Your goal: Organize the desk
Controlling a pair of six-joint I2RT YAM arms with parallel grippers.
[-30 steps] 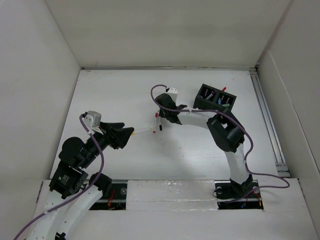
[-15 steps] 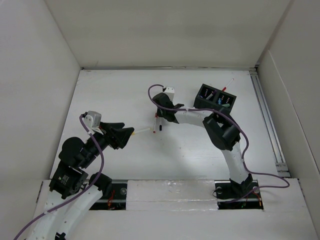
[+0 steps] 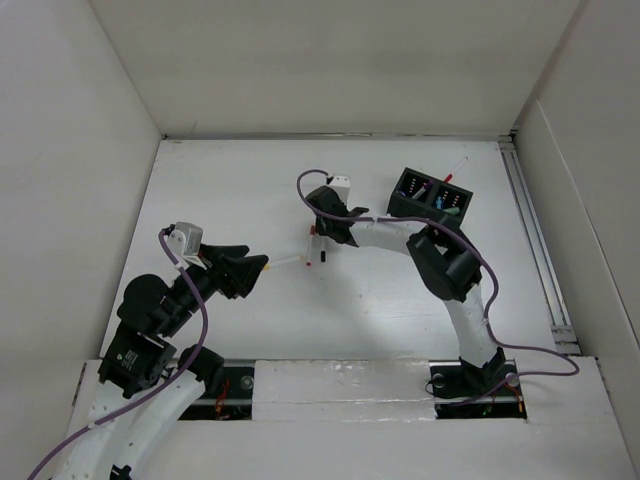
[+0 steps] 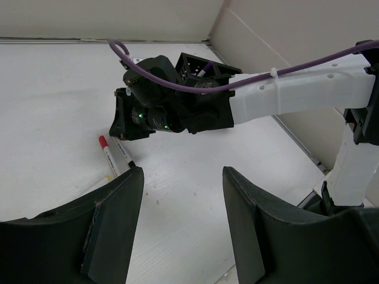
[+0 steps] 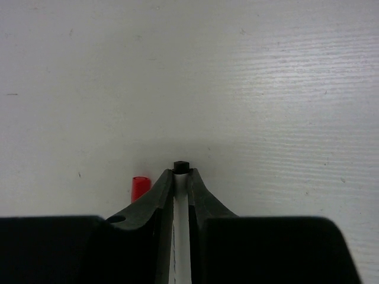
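The left gripper (image 4: 182, 177) is released, its two black fingers (image 4: 112, 231) spread wide with nothing but bare desk (image 4: 53, 89) between them. The desk runs on white beyond both grippers and out to the surrounding walls. Just off the outer side of the left-hand finger a small yellowish sliver shows. From above it reads as a thin pale stick (image 3: 287, 262) lying just ahead of these jaws, too slim to identify.

Farther ahead of the open jaws, the right gripper (image 5: 180, 173) is clenched on a white pen (image 5: 180, 236). Only the pen's black end pokes out past the fingertips, and the rest of the barrel shows between the jaws and is cut off by the frame edge. A red-capped pen (image 5: 140, 187) lies on the desk just beside these jaws, mostly covered by the finger.

Behind the right wrist stands a black organizer box (image 3: 430, 195), its contents too small to make out.
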